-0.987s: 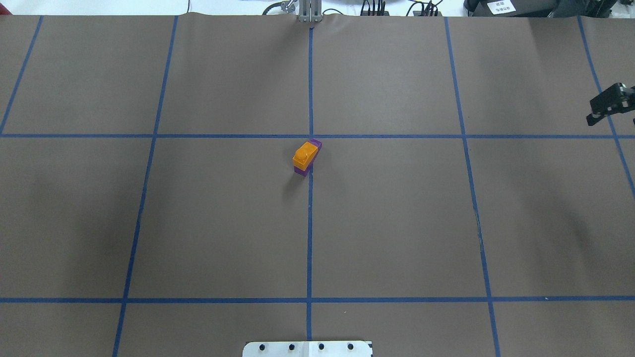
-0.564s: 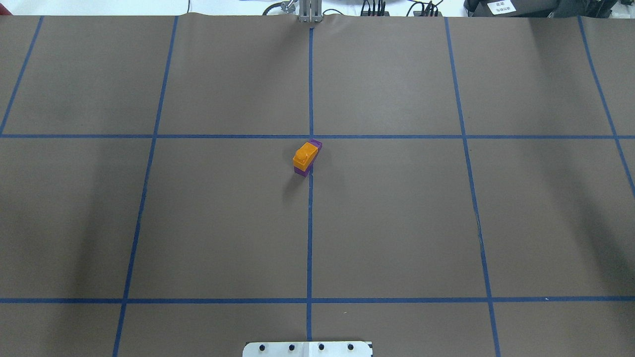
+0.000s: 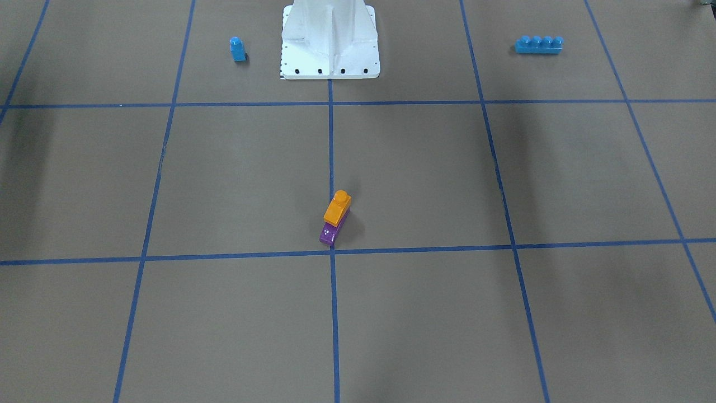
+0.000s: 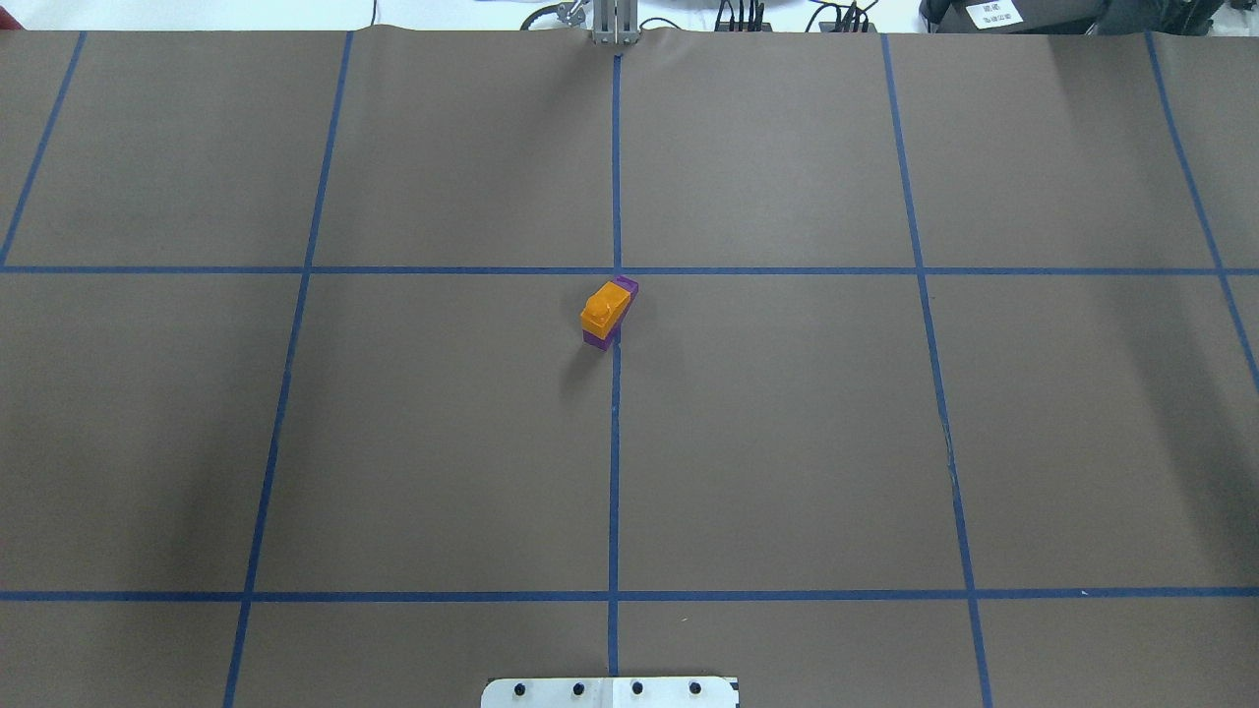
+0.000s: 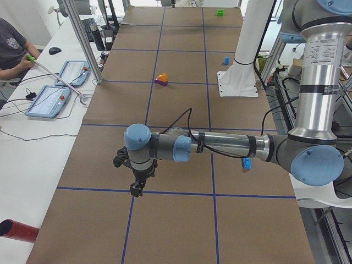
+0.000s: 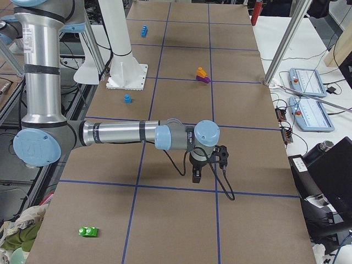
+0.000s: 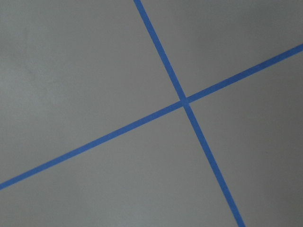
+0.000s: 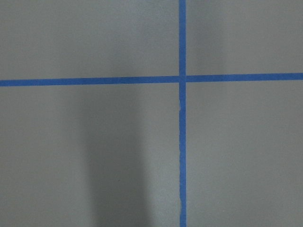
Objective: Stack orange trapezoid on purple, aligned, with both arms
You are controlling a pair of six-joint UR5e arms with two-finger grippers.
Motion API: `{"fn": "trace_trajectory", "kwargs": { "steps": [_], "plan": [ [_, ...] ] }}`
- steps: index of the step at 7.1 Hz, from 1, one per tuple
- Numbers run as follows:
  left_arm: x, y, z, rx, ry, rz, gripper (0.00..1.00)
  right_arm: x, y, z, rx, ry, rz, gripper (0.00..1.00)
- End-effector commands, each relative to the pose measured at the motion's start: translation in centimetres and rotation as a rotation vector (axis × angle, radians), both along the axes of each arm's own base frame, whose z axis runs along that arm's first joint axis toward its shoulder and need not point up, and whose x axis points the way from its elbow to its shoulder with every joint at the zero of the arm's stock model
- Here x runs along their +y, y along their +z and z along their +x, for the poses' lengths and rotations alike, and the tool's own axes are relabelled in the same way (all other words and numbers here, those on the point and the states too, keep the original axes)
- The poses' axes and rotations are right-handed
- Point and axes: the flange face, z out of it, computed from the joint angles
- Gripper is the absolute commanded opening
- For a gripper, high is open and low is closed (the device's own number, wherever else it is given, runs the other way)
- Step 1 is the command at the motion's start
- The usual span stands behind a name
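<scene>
The brown table [image 4: 787, 442] has blue tape lines, and the white base [image 3: 330, 39] stands at one edge. The left gripper [image 5: 135, 190] and the right gripper [image 6: 196, 176] hang over the table's far ends. I cannot tell if their fingers are apart or together. The long blue brick [image 3: 538, 45] lies to one side of the base. The orange trapezoid [image 4: 604, 306] sits on the purple [image 3: 328, 233] near the middle cross, well apart from both. The small blue brick [image 3: 238, 49] stands just beside the base.

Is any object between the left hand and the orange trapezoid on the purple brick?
Nothing visible. In the left side view only bare brown paper with blue tape lines lies between the left hand and the orange trapezoid, which sits on the purple brick.
</scene>
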Motion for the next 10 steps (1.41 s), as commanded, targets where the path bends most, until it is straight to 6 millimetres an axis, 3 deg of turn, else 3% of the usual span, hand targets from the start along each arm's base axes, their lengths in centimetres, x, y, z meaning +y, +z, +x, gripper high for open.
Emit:
{"fn": "trace_trajectory", "kwargs": {
  "steps": [1, 3, 10],
  "plan": [
    [0.7, -0.5, 0.0, 0.002, 0.001, -0.042, 1.0, 0.5, 0.8, 0.8, -0.001, 0.004, -0.002, 1.0],
    [1.1, 0.6, 0.1, -0.001, 0.001, -0.057, 1.0, 0.5, 0.2, 1.6, -0.005, 0.021, 0.01, 1.0],
    [1.1, 0.2, 0.1, 0.001, 0.001, -0.054, 1.0, -0.2, -0.7, 2.0, 0.006, 0.031, 0.028, 1.0]
  ]
}}
